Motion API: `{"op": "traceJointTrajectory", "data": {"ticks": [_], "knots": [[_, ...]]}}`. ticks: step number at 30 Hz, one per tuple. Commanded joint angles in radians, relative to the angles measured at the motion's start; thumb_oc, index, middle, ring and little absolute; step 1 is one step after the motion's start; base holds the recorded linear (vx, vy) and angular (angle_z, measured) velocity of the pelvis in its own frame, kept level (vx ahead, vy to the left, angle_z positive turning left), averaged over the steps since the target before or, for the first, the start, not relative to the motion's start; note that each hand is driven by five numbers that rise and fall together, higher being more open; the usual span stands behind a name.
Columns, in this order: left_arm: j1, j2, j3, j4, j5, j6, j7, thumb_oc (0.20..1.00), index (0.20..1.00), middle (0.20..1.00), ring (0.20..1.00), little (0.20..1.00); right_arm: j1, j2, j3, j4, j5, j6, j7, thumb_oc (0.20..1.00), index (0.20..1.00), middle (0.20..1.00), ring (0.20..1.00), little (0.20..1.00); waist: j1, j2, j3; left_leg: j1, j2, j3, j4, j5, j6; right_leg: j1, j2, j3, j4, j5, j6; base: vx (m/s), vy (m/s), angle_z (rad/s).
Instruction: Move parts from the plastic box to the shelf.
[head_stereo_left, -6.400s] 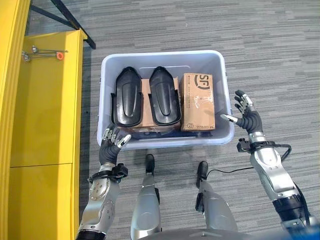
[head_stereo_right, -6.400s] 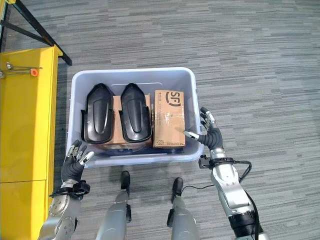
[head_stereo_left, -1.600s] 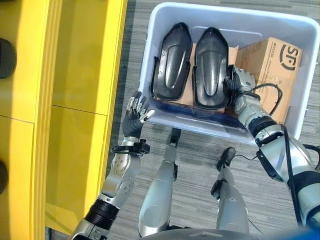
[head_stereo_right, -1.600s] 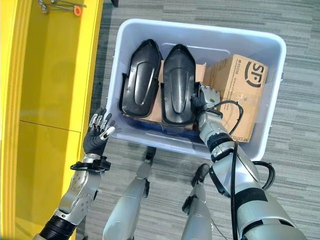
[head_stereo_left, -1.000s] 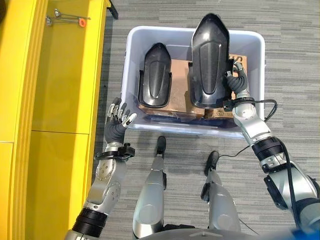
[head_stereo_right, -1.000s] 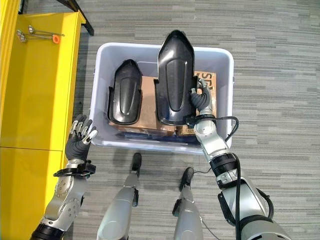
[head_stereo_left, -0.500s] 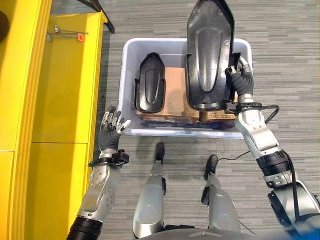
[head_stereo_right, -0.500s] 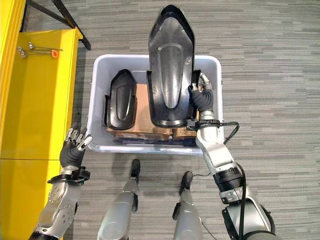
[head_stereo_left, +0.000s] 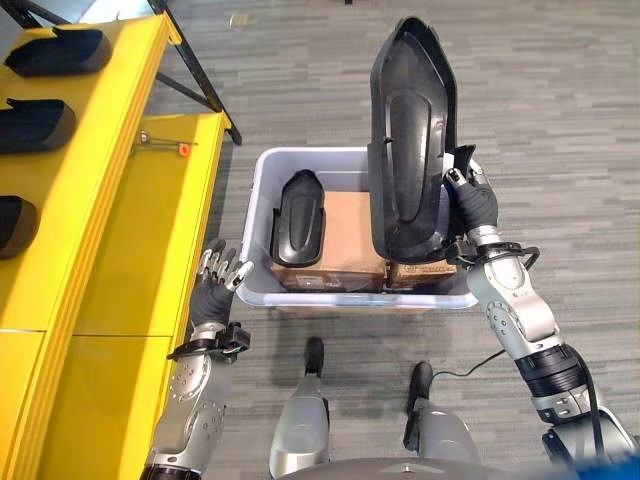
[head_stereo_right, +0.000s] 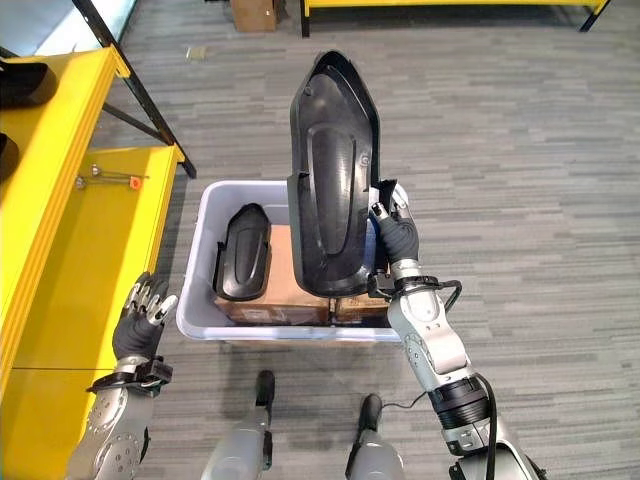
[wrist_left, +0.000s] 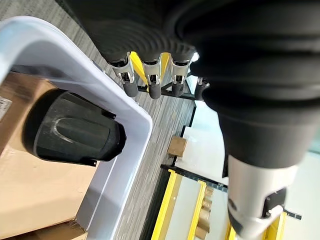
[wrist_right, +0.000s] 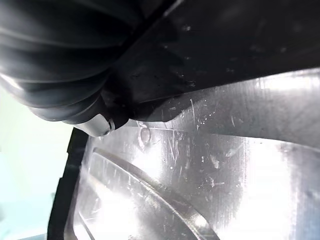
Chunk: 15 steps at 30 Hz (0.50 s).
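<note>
My right hand (head_stereo_left: 470, 205) is shut on the right edge of a long black moulded part (head_stereo_left: 410, 130), held upright above the pale plastic box (head_stereo_left: 350, 297). The part's glossy surface (wrist_right: 210, 160) lies close in the right wrist view. A second black part (head_stereo_left: 298, 215) lies on cardboard boxes (head_stereo_left: 345, 230) inside the plastic box, also seen as the black part (wrist_left: 70, 132) in the left wrist view. My left hand (head_stereo_left: 215, 285) hangs open by the box's front left corner, its fingers (wrist_left: 152, 85) straight. The yellow shelf (head_stereo_left: 100, 170) stands to the left.
Three black parts (head_stereo_left: 55, 50) lie on the shelf's upper level. A small tool with an orange tip (head_stereo_left: 165, 148) rests on the lower level. A black diagonal brace (head_stereo_left: 200, 75) runs behind the shelf. A small cardboard box (head_stereo_right: 255, 12) sits on the far floor.
My right hand has raised the black part higher and stood it more upright above the box. The camera has tilted up, bringing the shelf's upper level into view. The left hand has risen and shifted a little.
</note>
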Motion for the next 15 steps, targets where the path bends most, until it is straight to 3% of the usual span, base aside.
{"op": "traceJointTrajectory", "data": {"ticks": [1, 3, 4, 5, 9, 11, 12, 14, 15], "knots": [[0.017, 0.023, 0.023, -0.012, 0.021, -0.02, -0.005, 1.0, 1.0, 1.0, 1.0, 1.0, -0.045, -0.002, -0.015, -0.035, -0.009, -0.083, 0.002, 0.2, 0.2, 0.2, 0.2, 0.2, 0.042, 0.0, -0.045, -0.009, 0.145, -0.031, 0.021, 0.152, -0.073, -0.048, 0.03, -0.02, 0.12, -0.136, -0.022, -0.14, -0.163, 0.11], [0.012, 0.02, 0.005, 0.001, 0.024, -0.017, -0.006, 1.0, 1.0, 1.0, 1.0, 1.0, -0.037, -0.02, -0.03, -0.036, -0.013, -0.09, -0.008, 0.2, 0.2, 0.2, 0.2, 0.2, 0.048, 0.011, -0.041, -0.04, 0.146, -0.032, -0.02, 0.234, -0.085, -0.047, 0.022, -0.068, 0.118, -0.148, -0.035, -0.16, -0.139, 0.44], [0.005, 0.021, -0.006, 0.013, 0.026, -0.013, -0.011, 1.0, 1.0, 1.0, 1.0, 1.0, -0.03, -0.028, -0.04, -0.034, -0.019, -0.091, -0.015, 0.2, 0.2, 0.2, 0.2, 0.2, 0.045, 0.007, -0.041, -0.05, 0.142, -0.013, -0.016, 0.235, -0.078, -0.049, 0.01, -0.092, 0.126, -0.151, -0.041, -0.18, -0.213, 1.54], [-0.013, 0.025, -0.024, 0.03, 0.031, -0.008, -0.026, 1.0, 1.0, 1.0, 1.0, 1.0, -0.008, -0.042, -0.061, -0.036, -0.043, -0.096, -0.026, 0.2, 0.2, 0.2, 0.2, 0.2, 0.021, -0.01, -0.046, -0.033, 0.15, 0.083, 0.04, 0.176, -0.074, -0.038, -0.025, -0.146, 0.12, -0.159, -0.04, -0.16, -0.186, 1.77], [-0.029, 0.023, -0.043, 0.019, 0.03, -0.009, -0.049, 1.0, 1.0, 1.0, 1.0, 1.0, 0.028, -0.04, -0.083, -0.054, -0.077, -0.099, -0.036, 0.2, 0.2, 0.2, 0.2, 0.2, -0.009, -0.009, -0.066, 0.044, 0.178, 0.129, 0.142, 0.075, -0.069, -0.045, -0.073, -0.228, 0.15, -0.147, -0.039, -0.13, -0.019, 1.51], [-0.041, 0.018, -0.056, 0.022, 0.032, -0.005, -0.055, 1.0, 1.0, 1.0, 1.0, 1.0, 0.045, -0.029, -0.094, -0.056, -0.081, -0.097, -0.045, 0.2, 0.2, 0.2, 0.2, 0.2, -0.033, 0.001, -0.087, 0.128, 0.191, 0.16, 0.111, 0.021, -0.069, -0.057, -0.117, -0.28, 0.208, -0.142, -0.027, -0.08, 0.181, 1.2], [-0.045, 0.016, -0.062, 0.02, 0.037, -0.003, -0.056, 1.0, 1.0, 1.0, 1.0, 1.0, 0.05, -0.022, -0.1, -0.063, -0.078, -0.097, -0.048, 0.2, 0.2, 0.2, 0.2, 0.2, -0.047, 0.015, -0.098, 0.143, 0.177, 0.179, 0.044, -0.019, -0.062, -0.073, -0.149, -0.289, 0.25, -0.129, -0.006, -0.04, 0.261, 1.53], [-0.036, 0.013, -0.051, 0.017, 0.037, -0.001, -0.063, 1.0, 1.0, 1.0, 1.0, 1.0, 0.062, -0.008, -0.103, -0.067, -0.07, -0.096, -0.042, 0.2, 0.2, 0.2, 0.2, 0.2, -0.046, 0.019, -0.108, 0.146, 0.177, 0.192, 0.034, -0.045, -0.061, -0.078, -0.175, -0.282, 0.257, -0.111, 0.006, 0.01, 0.295, 1.04], [-0.034, 0.016, -0.047, 0.006, 0.039, -0.005, -0.064, 1.0, 1.0, 1.0, 1.0, 1.0, 0.069, 0.001, -0.106, -0.07, -0.063, -0.099, -0.037, 0.2, 0.2, 0.2, 0.2, 0.2, -0.038, 0.015, -0.1, 0.131, 0.143, 0.178, 0.054, -0.086, -0.046, -0.064, -0.217, -0.286, 0.255, -0.08, 0.031, 0.02, 0.298, 0.24]]}}
